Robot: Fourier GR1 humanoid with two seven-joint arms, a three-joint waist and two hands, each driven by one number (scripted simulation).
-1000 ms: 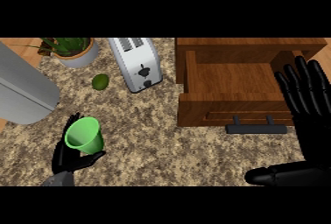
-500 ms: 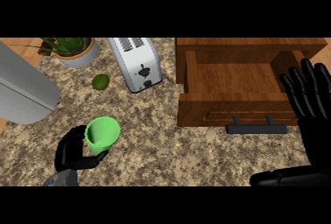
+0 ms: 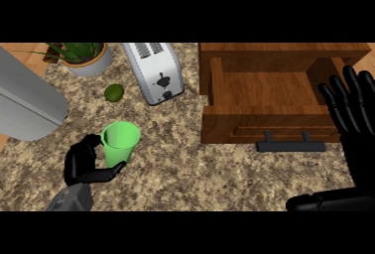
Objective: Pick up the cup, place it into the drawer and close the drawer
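Note:
My left hand (image 3: 82,166) is curled round a green cup (image 3: 119,141), which is lifted off the speckled counter and tilted with its open mouth toward me. The wooden drawer (image 3: 270,89) stands pulled open at the right, its inside bare and its dark handle (image 3: 290,146) on the front panel. My right hand (image 3: 353,111) rests open at the right edge, fingers straight and pointing up over the drawer's right side.
A silver toaster (image 3: 156,73) lies at the back centre. A small green avocado (image 3: 113,93) sits left of it, and a potted plant (image 3: 82,57) is at the back left. A large grey appliance (image 3: 26,99) fills the left edge.
My left hand has carried the cup upward and to the right, toward the drawer. The right hand has shifted slightly right and down.

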